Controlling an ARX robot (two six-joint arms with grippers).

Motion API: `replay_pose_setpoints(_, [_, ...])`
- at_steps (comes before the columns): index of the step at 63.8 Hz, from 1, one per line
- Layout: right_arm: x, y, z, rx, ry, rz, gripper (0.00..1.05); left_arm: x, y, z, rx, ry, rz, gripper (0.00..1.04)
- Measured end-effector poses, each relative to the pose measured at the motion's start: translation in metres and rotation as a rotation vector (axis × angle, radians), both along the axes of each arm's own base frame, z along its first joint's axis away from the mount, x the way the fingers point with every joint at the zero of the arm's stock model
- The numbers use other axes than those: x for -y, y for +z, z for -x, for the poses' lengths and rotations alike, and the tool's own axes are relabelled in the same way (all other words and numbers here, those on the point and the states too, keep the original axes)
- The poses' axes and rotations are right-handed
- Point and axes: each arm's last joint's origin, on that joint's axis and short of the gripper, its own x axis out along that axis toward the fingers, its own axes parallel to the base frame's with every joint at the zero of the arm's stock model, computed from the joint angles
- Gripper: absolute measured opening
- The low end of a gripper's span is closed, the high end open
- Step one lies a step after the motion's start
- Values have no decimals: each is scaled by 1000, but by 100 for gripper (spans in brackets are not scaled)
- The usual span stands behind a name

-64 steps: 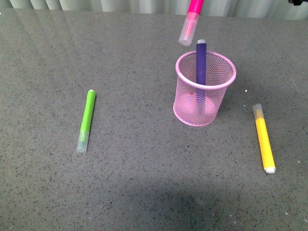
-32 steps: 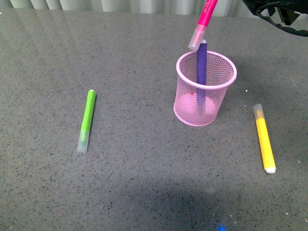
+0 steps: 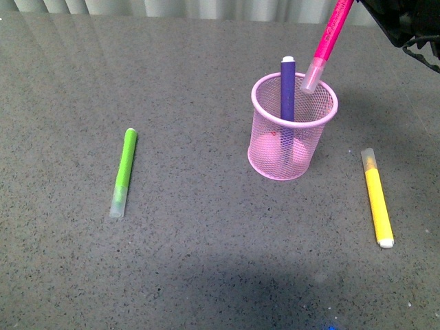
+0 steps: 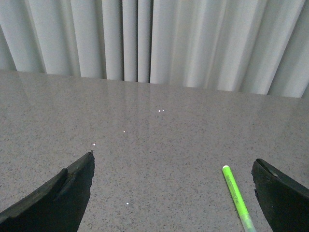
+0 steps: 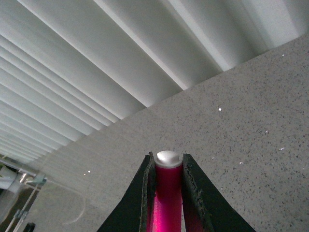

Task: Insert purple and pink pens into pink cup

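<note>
Pink pen (image 3: 327, 45) tilted, cap-end down

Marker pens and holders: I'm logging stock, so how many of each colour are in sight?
Purple pen: 1
Pink pen: 1
Lime-green marker: 1
Yellow marker: 1
Pink cup: 1
Total: 5

One pen (image 3: 287, 89) upright in cup (image 3: 292, 130); second pen (image 3: 326, 47) tilted above rim; markers (image 3: 124, 172) left, (image 3: 377, 198) right

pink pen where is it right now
In the front view the pink pen hangs tilted in the right gripper, its clear cap at the pink cup's rim, right of the purple pen.
</note>
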Motion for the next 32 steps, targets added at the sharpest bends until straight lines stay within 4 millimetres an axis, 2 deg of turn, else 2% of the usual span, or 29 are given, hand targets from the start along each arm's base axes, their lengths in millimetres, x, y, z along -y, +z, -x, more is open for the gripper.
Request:
replay_pose_setpoints(14, [1,-4,5,6,8,-3,8,0,0,0,0,0,0,97])
replay_pose_setpoints(32, [-3,-4,11,18,68,-26,56,0,0,0,0,0,0,97])
